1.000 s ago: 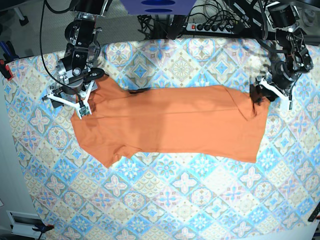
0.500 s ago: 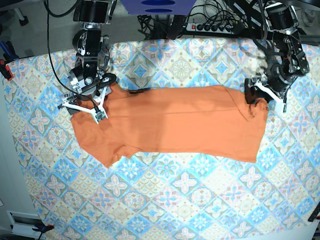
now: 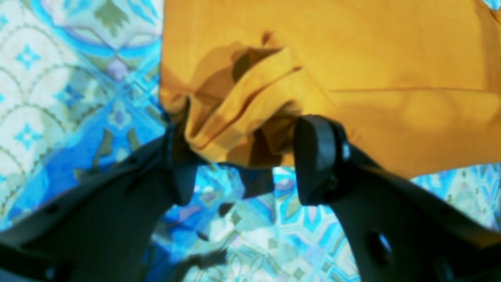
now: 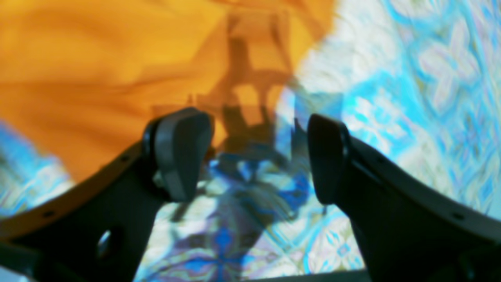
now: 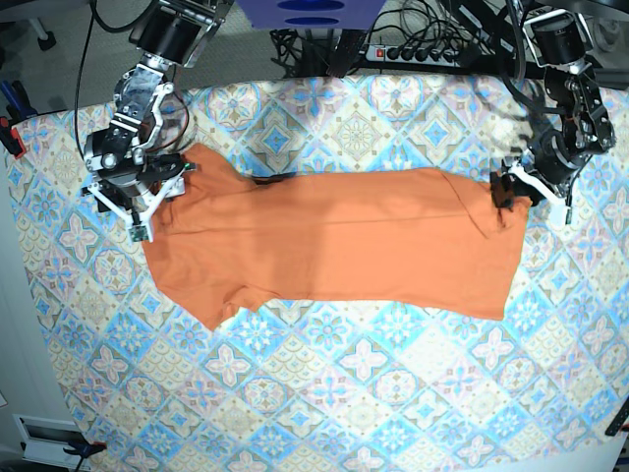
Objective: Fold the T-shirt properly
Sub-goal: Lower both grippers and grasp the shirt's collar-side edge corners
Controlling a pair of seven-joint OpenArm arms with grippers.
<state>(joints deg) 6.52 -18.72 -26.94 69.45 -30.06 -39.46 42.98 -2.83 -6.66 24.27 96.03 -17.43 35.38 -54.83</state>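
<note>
The orange T-shirt (image 5: 334, 241) lies flat as a long band across the patterned cloth, one sleeve pointing to the front left. My left gripper (image 5: 508, 193) sits at the shirt's right end. In the left wrist view this gripper (image 3: 246, 160) stands open, with a bunched fold of the T-shirt (image 3: 242, 117) lying between its fingertips. My right gripper (image 5: 123, 208) hovers at the shirt's far left edge. In the right wrist view it (image 4: 258, 156) is open over the cloth, nothing between its fingers, the T-shirt (image 4: 78, 58) just beyond the left finger.
A blue, pink and cream tile-patterned cloth (image 5: 344, 393) covers the table. A power strip with cables (image 5: 413, 49) lies off the table's left edge, at the front. The table's left edge runs close to my right arm.
My right gripper swung in over the shirt's left edge, then back out to the left. The left gripper shifted only slightly at the shirt's right end. Both stayed open.
</note>
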